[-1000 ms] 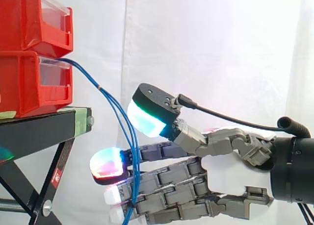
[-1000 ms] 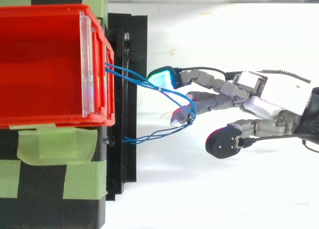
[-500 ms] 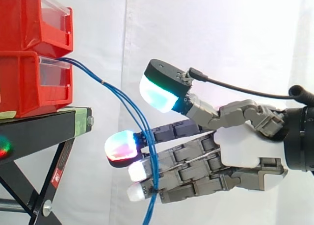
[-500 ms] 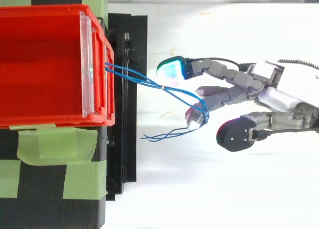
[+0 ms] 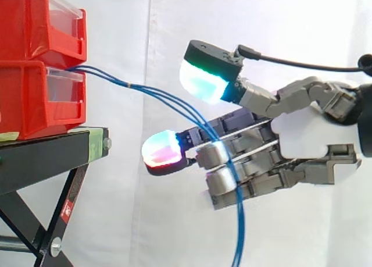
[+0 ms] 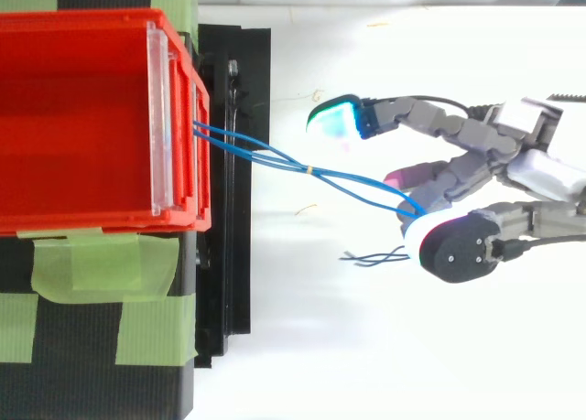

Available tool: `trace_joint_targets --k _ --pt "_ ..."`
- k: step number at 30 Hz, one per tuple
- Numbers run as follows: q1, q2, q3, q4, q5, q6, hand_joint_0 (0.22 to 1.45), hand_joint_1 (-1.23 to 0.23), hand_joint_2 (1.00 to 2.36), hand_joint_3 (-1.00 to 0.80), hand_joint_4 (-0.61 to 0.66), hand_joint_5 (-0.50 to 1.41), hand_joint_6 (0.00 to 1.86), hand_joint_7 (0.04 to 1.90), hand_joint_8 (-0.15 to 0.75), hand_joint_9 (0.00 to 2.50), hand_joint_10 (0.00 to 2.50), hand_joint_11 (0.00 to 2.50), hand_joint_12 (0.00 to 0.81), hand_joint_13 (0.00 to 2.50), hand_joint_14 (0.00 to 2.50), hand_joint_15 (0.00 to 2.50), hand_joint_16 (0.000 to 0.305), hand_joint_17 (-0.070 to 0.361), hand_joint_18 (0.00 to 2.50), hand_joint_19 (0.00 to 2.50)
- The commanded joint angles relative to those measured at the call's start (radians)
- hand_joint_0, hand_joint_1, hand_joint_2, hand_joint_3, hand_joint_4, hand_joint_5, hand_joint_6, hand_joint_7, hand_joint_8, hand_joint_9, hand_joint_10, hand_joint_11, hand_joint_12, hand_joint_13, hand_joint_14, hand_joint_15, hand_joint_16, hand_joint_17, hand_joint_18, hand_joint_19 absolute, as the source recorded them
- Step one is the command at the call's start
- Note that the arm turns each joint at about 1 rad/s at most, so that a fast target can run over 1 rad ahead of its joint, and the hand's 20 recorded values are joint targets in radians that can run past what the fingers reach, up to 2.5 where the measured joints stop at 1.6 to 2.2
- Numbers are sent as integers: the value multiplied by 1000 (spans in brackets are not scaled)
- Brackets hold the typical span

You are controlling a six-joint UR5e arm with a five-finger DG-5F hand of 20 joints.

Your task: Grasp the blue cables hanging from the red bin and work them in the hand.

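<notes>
Several thin blue cables (image 5: 163, 97) come out of the front of the lower red bin (image 5: 29, 98) and run in a loose curve, right and down, to my hand (image 5: 302, 133). The lower fingers are curled round the cables, which then hang straight down below the hand. One finger with a pink-red pad (image 5: 164, 150) stays straight, pointing left, and the thumb with a green-cyan pad (image 5: 203, 81) sits above. In the top view the cables (image 6: 348, 179) stretch from the bin (image 6: 82, 118) to the hand (image 6: 540, 173), and their loose ends (image 6: 375, 256) lie beside the thumb.
A second red bin (image 5: 35, 22) is stacked on the lower one. Both rest on a black stand (image 5: 52, 153) with green tape (image 6: 92, 264) on it. A white curtain (image 5: 261, 22) hangs behind.
The hand has moved right and upward, away from the bin, drawing the cables with it. Its lower fingers have curled in round the cables, and the loose ends have followed to the right.
</notes>
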Motion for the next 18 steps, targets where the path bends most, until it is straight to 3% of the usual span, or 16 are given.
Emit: trace_joint_targets --k 1,3,4,5,6,7,9,10,12,13,16,18 --pt "7 22 1 -46 15 0 809 -599 1000 -1000 231 -9 6 750 287 1100 225 1459 348 1215 12 1423 42 93 725 397" --pt "12 28 -1 -70 22 4 826 -615 1000 -1000 247 26 8 784 263 1078 738 1416 325 1284 107 1659 44 99 824 607" --pt "15 34 -1 -78 27 6 831 -618 1000 -1000 249 28 7 790 258 1073 815 1427 324 1274 162 1661 44 100 833 645" --pt "16 42 1 -84 30 9 834 -619 1000 -1000 249 38 8 794 253 1048 1047 1384 317 1247 371 1627 45 101 862 714" --pt "18 45 1 -87 32 9 838 -619 1000 -1000 260 48 8 815 246 1028 1272 1393 323 1199 749 1555 45 102 921 798" --pt "20 51 1 -90 33 9 838 -619 1000 -1000 263 57 8 823 248 1015 1372 1368 322 1183 900 1527 45 102 956 825" --pt "24 71 1 -115 47 4 843 -618 1000 -1000 277 95 8 873 245 985 1844 1340 320 1156 1407 1429 44 100 1053 999" --pt "27 83 -1 -130 56 4 844 -618 1000 -1000 284 95 9 883 248 984 1929 1323 317 1151 1470 1419 45 100 1085 1022" --pt "30 92 -1 -149 67 4 844 -617 1000 -1000 282 126 9 919 248 948 2276 1369 317 1101 1930 1375 44 98 1188 1199" --pt "35 108 1 -172 82 4 844 -617 1000 -1000 282 127 10 928 250 932 2415 1365 318 1086 2013 1382 42 96 1191 1225" --pt "39 120 1 -190 96 4 843 -617 1000 -1000 291 144 8 968 253 886 2500 1476 329 1017 2416 1367 42 95 1271 1383" --pt "47 132 1 -205 113 6 842 -616 1000 -1000 300 157 8 976 256 868 2500 1545 334 985 2500 1346 42 94 1333 1456"
